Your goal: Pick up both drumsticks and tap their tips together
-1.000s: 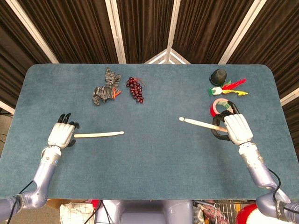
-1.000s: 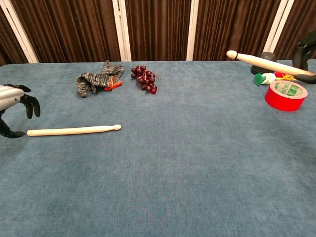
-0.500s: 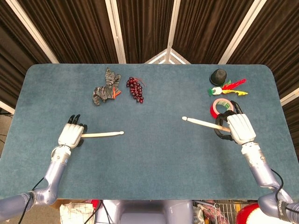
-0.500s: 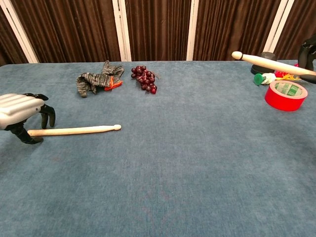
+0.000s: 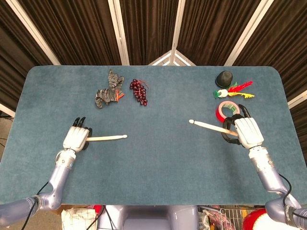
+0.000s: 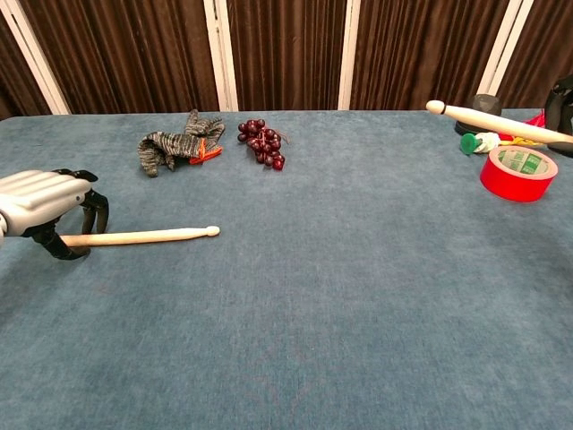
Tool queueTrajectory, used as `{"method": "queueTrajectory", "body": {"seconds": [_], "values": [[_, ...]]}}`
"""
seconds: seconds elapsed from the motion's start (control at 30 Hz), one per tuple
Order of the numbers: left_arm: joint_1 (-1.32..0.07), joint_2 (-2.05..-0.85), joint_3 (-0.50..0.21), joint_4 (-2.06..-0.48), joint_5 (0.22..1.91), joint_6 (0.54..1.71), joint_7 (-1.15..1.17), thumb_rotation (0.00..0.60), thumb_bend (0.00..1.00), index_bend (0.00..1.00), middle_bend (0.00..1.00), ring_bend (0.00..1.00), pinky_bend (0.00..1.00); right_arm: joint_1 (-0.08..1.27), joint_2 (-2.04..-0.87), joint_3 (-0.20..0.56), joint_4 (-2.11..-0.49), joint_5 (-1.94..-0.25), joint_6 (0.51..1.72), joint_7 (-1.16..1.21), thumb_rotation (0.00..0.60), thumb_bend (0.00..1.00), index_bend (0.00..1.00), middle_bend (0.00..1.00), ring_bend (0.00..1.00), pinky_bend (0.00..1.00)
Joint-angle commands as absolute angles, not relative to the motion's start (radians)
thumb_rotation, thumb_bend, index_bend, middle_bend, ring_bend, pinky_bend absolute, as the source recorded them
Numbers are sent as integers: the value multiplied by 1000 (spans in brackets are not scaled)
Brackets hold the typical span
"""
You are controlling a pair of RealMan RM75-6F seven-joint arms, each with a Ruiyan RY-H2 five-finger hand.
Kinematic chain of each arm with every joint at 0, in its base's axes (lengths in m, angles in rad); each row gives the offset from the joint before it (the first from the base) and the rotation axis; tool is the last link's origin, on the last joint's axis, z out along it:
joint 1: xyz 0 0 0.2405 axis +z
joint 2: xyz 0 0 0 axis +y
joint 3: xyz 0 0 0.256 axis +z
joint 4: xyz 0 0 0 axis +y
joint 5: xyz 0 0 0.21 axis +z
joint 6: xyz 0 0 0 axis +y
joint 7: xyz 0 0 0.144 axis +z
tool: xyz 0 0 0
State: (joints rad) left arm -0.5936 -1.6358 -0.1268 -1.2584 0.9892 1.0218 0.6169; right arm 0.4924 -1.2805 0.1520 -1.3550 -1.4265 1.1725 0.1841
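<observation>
One pale wooden drumstick (image 5: 108,138) (image 6: 143,236) lies flat on the blue table, tip pointing right. My left hand (image 5: 76,139) (image 6: 43,204) arches over its butt end, dark fingers (image 6: 93,210) curled down on either side of the stick, not clamped on it. My right hand (image 5: 245,132), only just showing at the chest view's right edge (image 6: 564,97), grips the second drumstick (image 5: 211,127) (image 6: 497,123) by its butt. That stick is held above the table, tip pointing left.
At the back left lie a grey striped cloth (image 5: 108,91) (image 6: 175,143) and dark red grapes (image 5: 139,91) (image 6: 261,139). Close by my right hand stands a red tape roll (image 5: 224,109) (image 6: 517,172); behind it are a black cap (image 5: 223,78) and a coloured feather toy (image 5: 235,91).
My left hand slid right along the table until it covered the lying stick's butt. My right hand drifted slightly right with its raised stick.
</observation>
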Motion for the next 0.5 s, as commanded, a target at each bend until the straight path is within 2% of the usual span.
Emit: {"method": "queueTrajectory", "body": {"seconds": [0.03, 0.5], "values": [[-596, -1638, -127, -1259, 984, 1022, 626, 600, 456, 476, 473, 6, 0, 492, -1281, 151, -1353, -1427, 1172, 183, 600, 426, 684, 603, 392, 0], [-611, -1656, -130, -1263, 959, 1030, 670, 600, 479, 516, 516, 24, 0, 492, -1286, 153, -1343, -1424, 1169, 184, 600, 425, 686, 603, 392, 0]]}}
